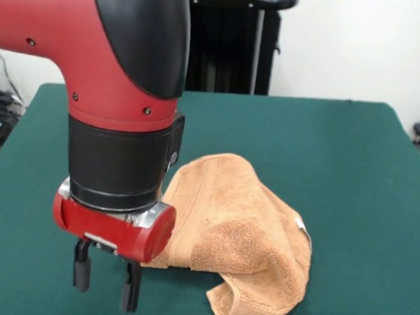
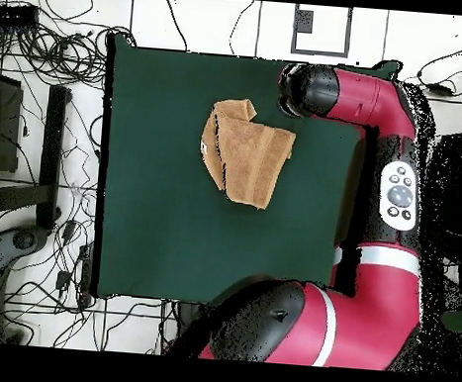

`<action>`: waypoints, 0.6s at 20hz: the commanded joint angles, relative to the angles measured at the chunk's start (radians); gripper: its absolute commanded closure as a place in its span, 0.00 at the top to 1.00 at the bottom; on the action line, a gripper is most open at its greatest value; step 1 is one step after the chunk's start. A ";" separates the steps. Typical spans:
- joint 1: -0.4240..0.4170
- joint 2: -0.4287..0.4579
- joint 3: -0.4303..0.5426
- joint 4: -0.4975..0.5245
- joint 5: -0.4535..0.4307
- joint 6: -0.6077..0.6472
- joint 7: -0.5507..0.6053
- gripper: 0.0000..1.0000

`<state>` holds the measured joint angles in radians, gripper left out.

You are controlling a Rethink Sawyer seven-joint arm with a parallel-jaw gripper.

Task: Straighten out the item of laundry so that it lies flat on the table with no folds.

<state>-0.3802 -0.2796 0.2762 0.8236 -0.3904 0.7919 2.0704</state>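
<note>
The orange-tan towel (image 1: 241,231) lies bunched and folded over itself on the green table (image 1: 339,151), near its front edge. A small white tag (image 1: 300,224) shows on the towel's right side. My gripper (image 1: 105,280) hangs just left of the towel's left edge, fingers pointing down, open and empty, close above the tabletop. In the overhead view the towel (image 2: 248,156) is a crumpled, partly doubled shape on the table (image 2: 172,234). There the arm's wrist (image 2: 307,91) stands at its upper right corner and hides the gripper.
The black pedestal (image 1: 231,44) stands behind the table's far edge. In the overhead view the red arm (image 2: 394,192) runs along the table's right side. Cables (image 2: 58,46) cover the floor to the left. Bare green tabletop surrounds the towel.
</note>
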 commanded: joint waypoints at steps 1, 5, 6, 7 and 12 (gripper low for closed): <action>0.068 0.017 0.074 -0.052 0.002 0.045 -0.094 1.00; 0.073 0.012 0.060 -0.046 0.007 0.046 -0.075 1.00; 0.076 0.012 0.057 -0.047 0.007 0.045 -0.068 1.00; 0.078 0.012 0.053 -0.048 0.007 0.047 -0.063 1.00; 0.087 0.011 0.041 -0.052 0.011 0.052 -0.042 1.00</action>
<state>-0.3415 -0.2703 0.2764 0.7614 -0.3902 0.7921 2.0704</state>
